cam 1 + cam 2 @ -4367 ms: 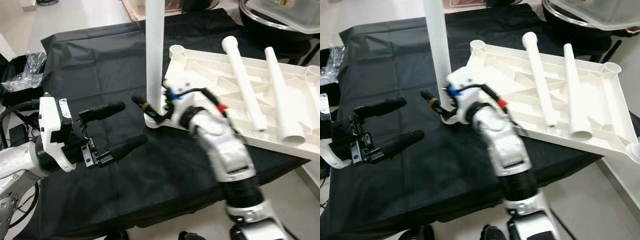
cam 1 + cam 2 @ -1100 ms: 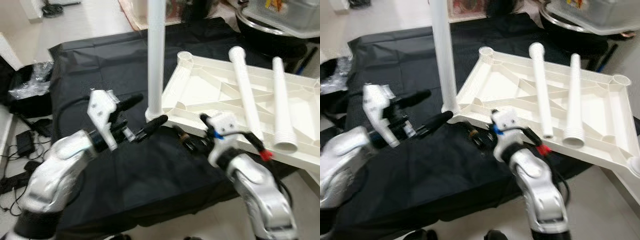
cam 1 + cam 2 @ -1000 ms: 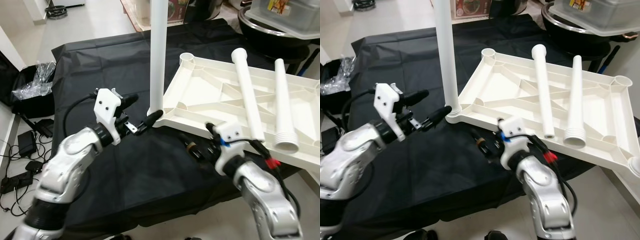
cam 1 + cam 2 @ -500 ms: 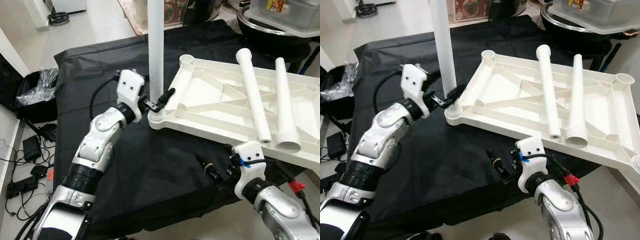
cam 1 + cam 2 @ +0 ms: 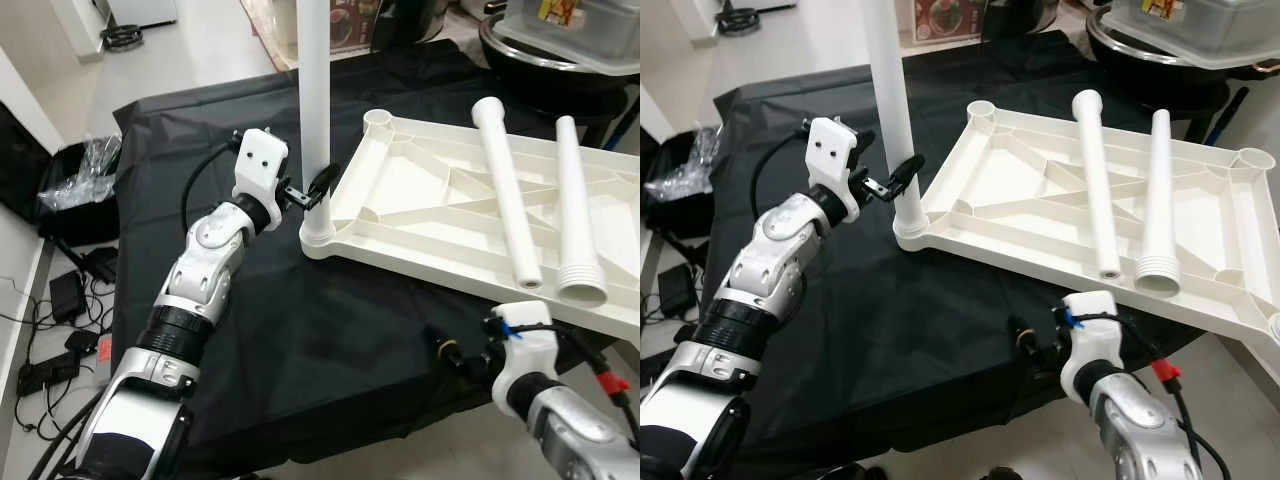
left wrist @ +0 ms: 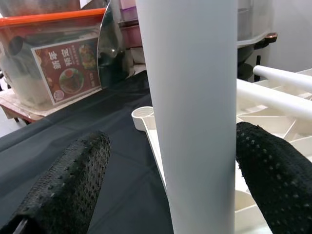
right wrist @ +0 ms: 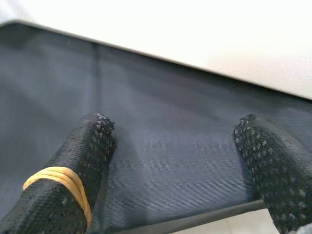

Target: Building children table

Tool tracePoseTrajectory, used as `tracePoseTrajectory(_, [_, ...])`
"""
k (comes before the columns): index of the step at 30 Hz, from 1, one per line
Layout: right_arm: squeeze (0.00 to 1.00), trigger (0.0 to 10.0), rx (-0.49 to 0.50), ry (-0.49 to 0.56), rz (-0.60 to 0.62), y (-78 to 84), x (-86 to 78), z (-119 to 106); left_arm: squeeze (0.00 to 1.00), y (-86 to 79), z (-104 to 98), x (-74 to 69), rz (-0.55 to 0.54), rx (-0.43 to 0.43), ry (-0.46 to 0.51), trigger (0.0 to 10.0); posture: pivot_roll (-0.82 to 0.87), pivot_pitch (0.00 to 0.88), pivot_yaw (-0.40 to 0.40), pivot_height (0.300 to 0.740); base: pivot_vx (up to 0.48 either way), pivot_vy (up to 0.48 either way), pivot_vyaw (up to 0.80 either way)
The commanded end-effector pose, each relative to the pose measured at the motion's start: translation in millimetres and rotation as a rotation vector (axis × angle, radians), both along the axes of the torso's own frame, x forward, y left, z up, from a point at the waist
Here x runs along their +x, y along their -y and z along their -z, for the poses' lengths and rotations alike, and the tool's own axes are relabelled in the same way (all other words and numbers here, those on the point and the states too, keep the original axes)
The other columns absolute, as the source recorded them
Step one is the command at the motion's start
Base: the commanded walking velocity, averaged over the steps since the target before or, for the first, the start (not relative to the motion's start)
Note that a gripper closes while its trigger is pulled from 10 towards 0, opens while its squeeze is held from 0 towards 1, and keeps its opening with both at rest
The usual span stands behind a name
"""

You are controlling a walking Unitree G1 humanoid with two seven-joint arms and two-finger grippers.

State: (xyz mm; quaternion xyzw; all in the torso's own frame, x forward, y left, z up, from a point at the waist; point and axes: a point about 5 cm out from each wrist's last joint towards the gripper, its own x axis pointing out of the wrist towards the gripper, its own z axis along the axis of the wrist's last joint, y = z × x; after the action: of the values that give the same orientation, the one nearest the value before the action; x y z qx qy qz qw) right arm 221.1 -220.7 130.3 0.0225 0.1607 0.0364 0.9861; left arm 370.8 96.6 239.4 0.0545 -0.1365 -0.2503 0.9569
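Observation:
A white table top (image 5: 440, 205) lies upside down on a black cloth (image 5: 200, 130). One white leg (image 5: 316, 90) stands upright in its near-left corner socket (image 5: 318, 238). Two loose legs (image 5: 505, 180) (image 5: 575, 210) lie across the underside. My left gripper (image 5: 312, 185) is open and straddles the upright leg low down; in the left wrist view the leg (image 6: 190, 112) stands between both fingers (image 6: 68, 192) with a gap on the left side only. My right gripper (image 5: 455, 358) hangs open at the cloth's front edge, below the table top's rim (image 7: 195, 29), holding nothing.
A crumpled plastic bag (image 5: 75, 180) and cables (image 5: 60, 300) lie on the floor to the left. A big dark pot with a clear container (image 5: 560, 40) sits at the back right. An orange-lidded box (image 6: 48, 63) stands behind the cloth.
My right gripper has drawn back from the table top toward the cloth's front edge. My left gripper has closed in around the upright leg, slightly lower.

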Motion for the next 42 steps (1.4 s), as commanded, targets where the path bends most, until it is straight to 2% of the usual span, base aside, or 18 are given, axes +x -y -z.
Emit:
tracePoseTrajectory(1, [0.00,10.0,0.037,0.017,0.019,1.4,1.7,0,0.00,-1.6,3,2.0,-0.009,0.009,-0.005,10.0,-0.09,0.151,0.060,0.740,0.000,0.000,0.00])
tracePoseTrajectory(2, [0.00,10.0,0.031,0.057,0.035,3.2,7.1,-7,0.00,1.2,6,2.5,0.003,0.007,-0.010,10.0,-0.09,0.155,0.064,0.740,0.000,0.000,0.00])
tracePoseTrajectory(4, [0.00,10.0,0.025,0.063,0.040,3.5,9.0,-8,0.00,2.6,7,2.2,0.009,0.009,-0.012,10.0,-0.09,0.155,0.065,0.740,0.000,0.000,0.00])
tracePoseTrajectory(10, [0.00,10.0,-0.044,0.045,0.096,14.1,13.6,-8,0.00,3.2,10,1.4,0.017,0.020,-0.017,10.0,-0.08,0.159,0.066,0.740,0.000,0.000,0.00])
tracePoseTrajectory(11, [0.00,10.0,-0.068,0.036,0.126,19.8,14.9,-7,0.00,2.1,12,1.2,0.018,0.025,-0.019,2.9,-0.08,0.162,0.068,0.740,0.000,0.000,0.00])
tracePoseTrajectory(12, [0.00,10.0,-0.084,0.024,0.155,26.1,16.1,-7,0.00,0.3,13,0.8,0.019,0.028,-0.022,0.0,-0.08,0.163,0.068,0.740,0.000,0.000,0.00])
tracePoseTrajectory(14, [0.00,10.0,-0.110,0.009,0.200,35.4,17.2,-7,0.00,-3.8,16,0.3,0.013,0.035,-0.026,0.0,-0.08,0.164,0.069,0.740,0.000,0.000,0.00])
tracePoseTrajectory(18, [0.00,10.0,-0.119,0.006,0.231,41.5,17.9,-8,0.00,-8.5,17,0.6,0.002,0.040,-0.031,0.0,-0.08,0.164,0.069,0.740,0.000,0.000,0.00])
tracePoseTrajectory(20, [0.00,10.0,-0.136,0.017,0.259,48.5,20.2,-10,0.00,-20.3,20,0.3,-0.023,0.055,-0.036,0.0,-0.08,0.165,0.071,0.740,0.000,0.000,0.00])
tracePoseTrajectory(31, [0.00,10.0,-0.157,0.043,0.278,58.0,29.2,-16,0.00,-53.5,19,-8.6,-0.035,0.081,-0.045,0.2,-0.07,0.168,0.076,0.740,0.000,0.000,0.00])
tracePoseTrajectory(32, [0.00,10.0,-0.158,0.045,0.276,58.9,31.7,-17,0.00,-58.9,17,-12.9,-0.006,0.085,-0.058,4.3,-0.06,0.168,0.074,0.740,0.000,0.000,0.00])
tracePoseTrajectory(33, [0.00,10.0,-0.158,0.045,0.276,58.9,31.7,-17,0.00,-58.9,17,-12.9,-0.006,0.085,-0.058,4.3,-0.06,0.168,0.074,0.740,0.000,0.000,0.00])
tracePoseTrajectory(34, [0.00,10.0,-0.153,0.049,0.265,59.0,35.8,-18,0.00,-63.0,15,-19.8,0.046,0.106,-0.070,10.0,-0.06,0.169,0.074,0.740,0.000,0.000,0.00])
tracePoseTrajectory(35, [0.00,10.0,-0.148,0.056,0.251,58.7,40.6,-20,0.00,-64.6,13,-28.2,0.115,0.122,-0.090,10.0,-0.05,0.169,0.073,0.740,0.000,0.000,0.00])
tracePoseTrajectory(36, [0.00,10.0,-0.148,0.056,0.251,58.7,40.6,-20,0.00,-64.6,13,-28.2,0.115,0.122,-0.090,10.0,-0.05,0.169,0.073,0.740,0.000,0.000,0.00])
tracePoseTrajectory(38, [0.00,10.0,-0.144,0.068,0.227,57.3,47.7,-24,0.00,-64.2,12,-42.1,0.226,0.161,-0.120,10.0,-0.05,0.168,0.070,0.740,0.000,0.000,0.00])
tracePoseTrajectory(40, [0.00,10.0,-0.144,0.068,0.227,57.3,47.7,-24,0.00,-64.2,12,-42.1,0.226,0.161,-0.120,10.0,-0.05,0.168,0.070,0.740,0.000,0.000,0.00])
tracePoseTrajectory(42, [0.00,10.0,-0.138,0.076,0.201,53.9,55.2,-26,0.00,-62.2,14,-59.2,0.350,0.234,-0.154,10.0,-0.05,0.168,0.067,0.740,0.000,0.000,0.00])
